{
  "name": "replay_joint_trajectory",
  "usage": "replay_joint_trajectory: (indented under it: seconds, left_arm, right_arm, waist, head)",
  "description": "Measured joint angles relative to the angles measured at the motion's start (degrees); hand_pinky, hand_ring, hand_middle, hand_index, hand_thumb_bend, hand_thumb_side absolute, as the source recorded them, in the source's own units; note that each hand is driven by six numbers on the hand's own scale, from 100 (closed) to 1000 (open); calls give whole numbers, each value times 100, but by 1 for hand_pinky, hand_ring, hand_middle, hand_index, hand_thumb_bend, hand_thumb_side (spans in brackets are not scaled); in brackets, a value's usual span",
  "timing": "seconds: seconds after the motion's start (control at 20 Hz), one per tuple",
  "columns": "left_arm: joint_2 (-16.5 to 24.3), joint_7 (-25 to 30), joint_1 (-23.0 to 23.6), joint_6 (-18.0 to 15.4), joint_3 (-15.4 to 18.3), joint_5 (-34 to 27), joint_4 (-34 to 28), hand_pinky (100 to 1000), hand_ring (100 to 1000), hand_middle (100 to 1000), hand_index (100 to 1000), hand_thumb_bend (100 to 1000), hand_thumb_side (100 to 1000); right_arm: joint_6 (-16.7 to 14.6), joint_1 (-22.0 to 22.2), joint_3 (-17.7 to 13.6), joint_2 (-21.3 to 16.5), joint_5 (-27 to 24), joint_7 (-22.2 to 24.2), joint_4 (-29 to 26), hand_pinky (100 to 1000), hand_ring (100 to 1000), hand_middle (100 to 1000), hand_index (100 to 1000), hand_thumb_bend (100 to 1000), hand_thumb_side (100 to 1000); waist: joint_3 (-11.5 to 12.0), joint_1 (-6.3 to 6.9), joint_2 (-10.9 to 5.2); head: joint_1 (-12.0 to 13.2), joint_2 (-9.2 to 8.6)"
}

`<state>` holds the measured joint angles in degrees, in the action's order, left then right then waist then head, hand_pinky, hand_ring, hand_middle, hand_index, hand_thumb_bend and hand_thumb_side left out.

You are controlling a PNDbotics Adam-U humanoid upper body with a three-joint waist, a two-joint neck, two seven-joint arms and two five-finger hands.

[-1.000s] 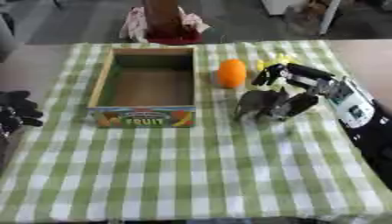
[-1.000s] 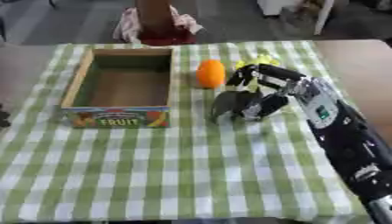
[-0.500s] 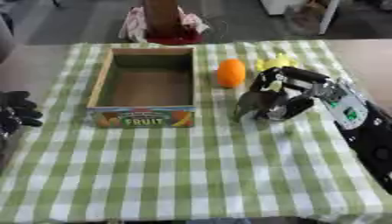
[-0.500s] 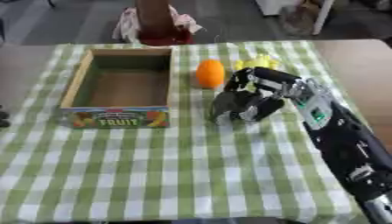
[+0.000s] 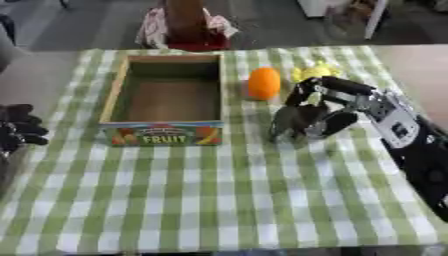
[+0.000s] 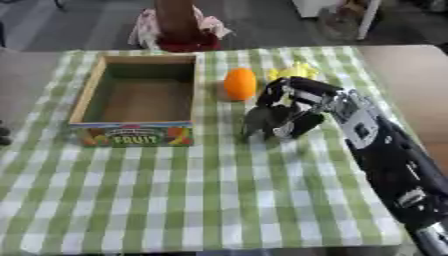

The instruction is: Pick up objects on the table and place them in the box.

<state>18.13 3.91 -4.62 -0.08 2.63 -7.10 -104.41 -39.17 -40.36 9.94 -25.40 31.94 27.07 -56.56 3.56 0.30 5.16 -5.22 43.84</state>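
Right hand (image 5: pixel 319 112) sits just right of the box (image 5: pixel 163 100), below the orange (image 5: pixel 263 83). Its fingers (image 5: pixel 282 124) are curled down round a dark grey object (image 6: pixel 259 120) that rests on the checked cloth (image 5: pixel 219 200) covering the desk. What the grey object is cannot be made out; only a dull, rounded shape shows between the fingers and thumb.

Change over the last second: the hand has barely moved and the fingers have closed further about the grey object. The object appears to be in contact with the cloth still, so lift has not begun. Judgement: grasp phase nearly complete, transfer pending.

Other items: the orange stands just right of the box's far corner, apart from the hand. A yellow object (image 5: pixel 317 71) lies right of the orange, partly hidden behind the wrist. The box is empty, label side facing the camera.

Left hand (image 5: pixel 17 132) idle, well left of the box at the picture edge, fingers extended, holding nothing.

Next move needs a lift high enough to clear the box's near right wall. Risk: knocking the orange during the swing.
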Motion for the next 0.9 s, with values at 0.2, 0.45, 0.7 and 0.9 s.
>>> replay_joint_trajectory:
  seconds: [0.2, 0.45, 0.7, 0.9]
  left_arm:
    - [0, 6, 0, 5, 0, 0, 0, 570, 587, 561, 737, 100, 853]
    - [0, 8, 0, 7, 0, 0, 0, 570, 587, 561, 737, 100, 853]
    - [0, 8, 0, 7, 0, 0, 0, 570, 587, 561, 737, 100, 853]
    - [0, 9, 0, 7, 0, 0, 0, 570, 587, 561, 737, 100, 853]
  right_arm:
    - [-15, 0, 1, 1, 69, -15, 14, 693, 704, 672, 775, 336, 328]
    - [-29, -1, 3, 2, 194, -29, 44, 719, 757, 732, 805, 364, 347]
    - [-37, -8, 3, 4, 413, -37, 88, 733, 779, 757, 822, 383, 364]
    - [-65, -46, 1, 13, 607, -64, 135, 731, 776, 750, 823, 381, 364]
  waist:
    - [0, 0, 0]
    - [0, -2, 4]
    - [10, -3, 12]
    - [31, -6, 13]
  head:
    - [-3, 0]
    - [-15, 0]
    - [-22, 0]
    - [-25, 0]
